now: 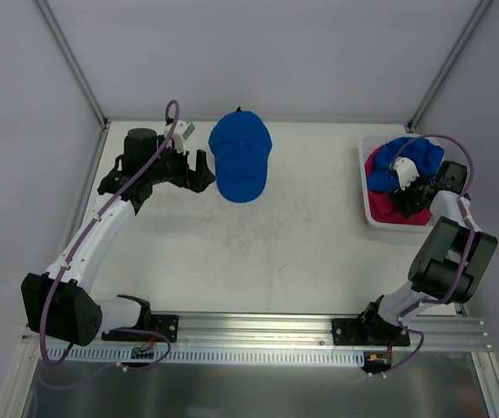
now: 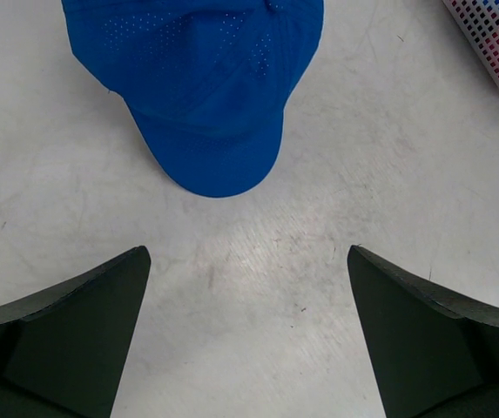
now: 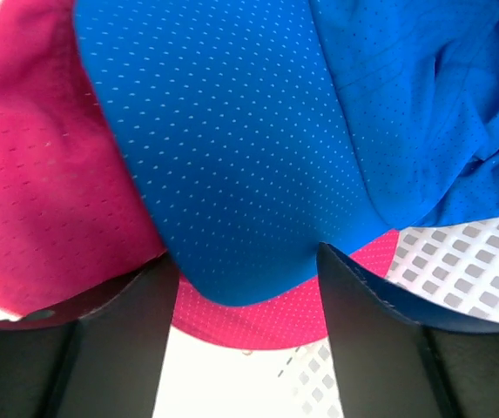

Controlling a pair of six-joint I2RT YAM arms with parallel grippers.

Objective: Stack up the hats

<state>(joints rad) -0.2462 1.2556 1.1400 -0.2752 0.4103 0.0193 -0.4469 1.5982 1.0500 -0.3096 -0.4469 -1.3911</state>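
Left tool (image 1: 204, 171) is the nearer one to the loose blue hat (image 2: 205, 87). Its jaws are wide and gripping nothing, and the hat sits on the table just ahead and slightly left of the gap, brim end closest (apart, not touching). Right tool (image 3: 245, 261) hangs over the tray (image 1: 364, 207), straddling the other blue hat (image 3: 232, 131), which lies on a pink hat (image 3: 40, 174). Can't tell if it's actually pinching that brim.

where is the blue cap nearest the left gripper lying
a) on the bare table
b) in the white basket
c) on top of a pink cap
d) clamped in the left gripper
a: the blue cap lies flat on the table, just ahead of the open left gripper and clear of its fingers, far from the white basket at the right.
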